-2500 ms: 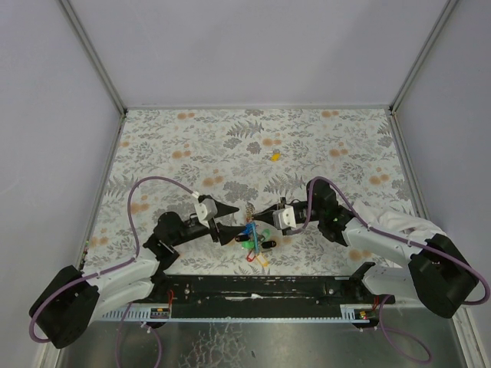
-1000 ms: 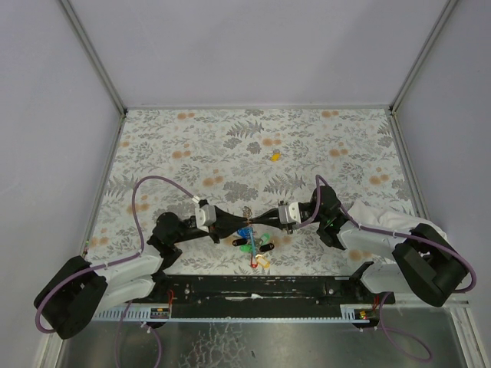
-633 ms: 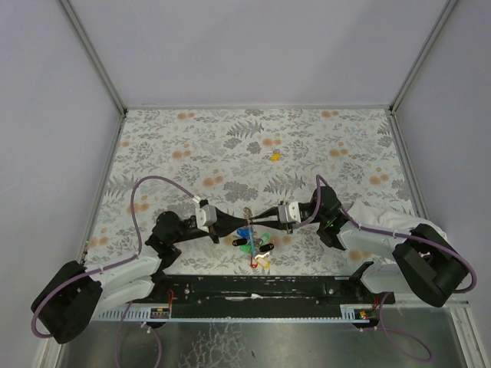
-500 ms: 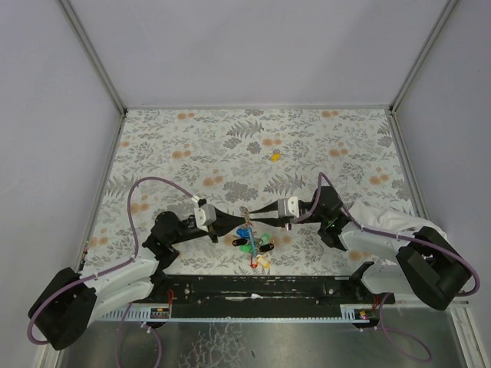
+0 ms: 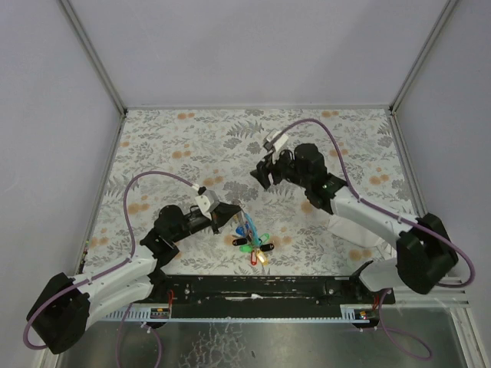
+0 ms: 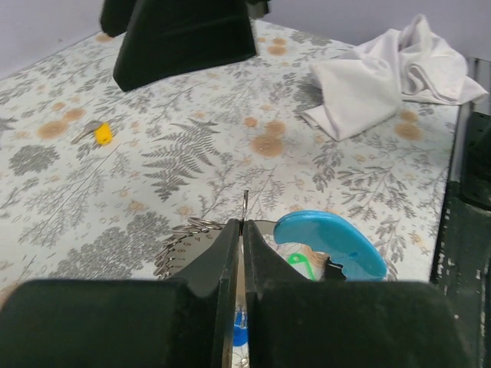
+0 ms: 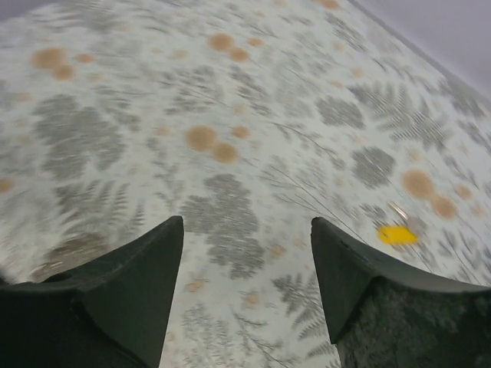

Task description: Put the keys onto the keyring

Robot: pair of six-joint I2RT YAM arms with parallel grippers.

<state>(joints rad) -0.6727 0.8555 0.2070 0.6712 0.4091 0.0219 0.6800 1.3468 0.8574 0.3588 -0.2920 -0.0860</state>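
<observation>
The keyring [image 6: 192, 227] was pinched between the tips of the closed left hand [image 6: 242, 234], with the keys [image 5: 253, 245] bunched just below and the blue strap [image 6: 331, 244] beside. The loose yellow key [image 7: 397, 234] was seen on the tabletop [image 7: 230, 92] ahead of the right hand [image 7: 245, 227], which was held open and empty.

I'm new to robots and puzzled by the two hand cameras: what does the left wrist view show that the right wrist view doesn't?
Only the left wrist view: the left gripper shut on the keyring, with the blue strap beside it. Only the right wrist view: the right gripper seen open, with nothing between its jaws. Both: the loose yellow key and the floral table cover.
</observation>
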